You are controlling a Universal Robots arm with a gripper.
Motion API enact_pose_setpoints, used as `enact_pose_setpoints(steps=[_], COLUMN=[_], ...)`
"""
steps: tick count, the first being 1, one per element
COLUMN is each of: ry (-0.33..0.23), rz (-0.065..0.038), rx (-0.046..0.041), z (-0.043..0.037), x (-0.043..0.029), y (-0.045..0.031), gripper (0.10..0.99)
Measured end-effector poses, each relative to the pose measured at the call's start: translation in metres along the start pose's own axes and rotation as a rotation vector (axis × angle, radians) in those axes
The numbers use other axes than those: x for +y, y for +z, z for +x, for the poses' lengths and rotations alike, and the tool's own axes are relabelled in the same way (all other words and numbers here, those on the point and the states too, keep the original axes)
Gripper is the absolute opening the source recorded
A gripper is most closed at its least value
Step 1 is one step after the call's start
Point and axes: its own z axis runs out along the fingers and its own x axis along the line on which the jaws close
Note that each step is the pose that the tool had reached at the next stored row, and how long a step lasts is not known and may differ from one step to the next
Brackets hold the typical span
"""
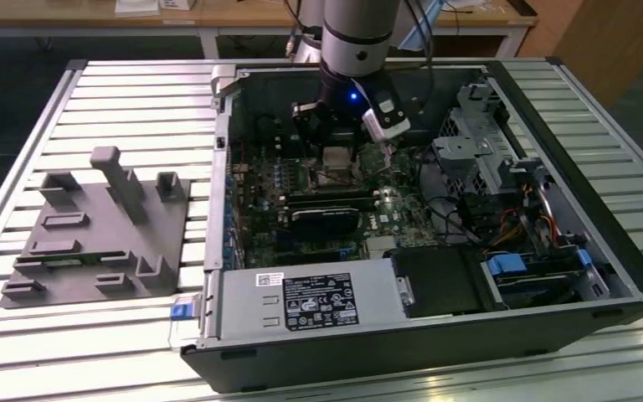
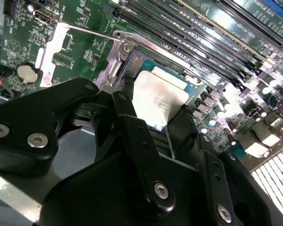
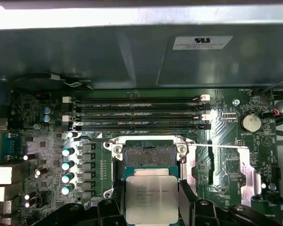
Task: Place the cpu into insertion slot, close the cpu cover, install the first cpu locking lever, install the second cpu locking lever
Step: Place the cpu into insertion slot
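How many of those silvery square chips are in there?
1: the cpu, clamped in the gripper close to the empty insertion slot, near the long memory slots. Others could be hidden.

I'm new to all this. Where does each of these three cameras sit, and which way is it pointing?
Exterior view: off the arm, high up, looking down into the open computer case; the arm reaches in.
First wrist view: on the arm, facing the motherboard and the empty insertion slot; the gripper shows.
Second wrist view: on the arm, looking slantwise past the gripper's black links.
Both wrist views share the cpu clamped in the gripper.
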Motion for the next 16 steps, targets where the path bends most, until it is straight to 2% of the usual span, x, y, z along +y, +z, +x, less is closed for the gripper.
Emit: enact_pose_setpoints(steps=[7,9,12,16], ry=[0.0,0.0,0.004,0.045], rz=[0.0,0.0,0.007,0.01], rx=[0.0,0.0,-0.0005,-0.0039], z=[-0.0009,-0.0016,-0.002,-0.002], x=[-0.0009,-0.0008,-0.0008,-0.0009], y=[0.0126,0.0142,0.0153,0.0158], gripper=[0.541,0.541,0.541,0.541])
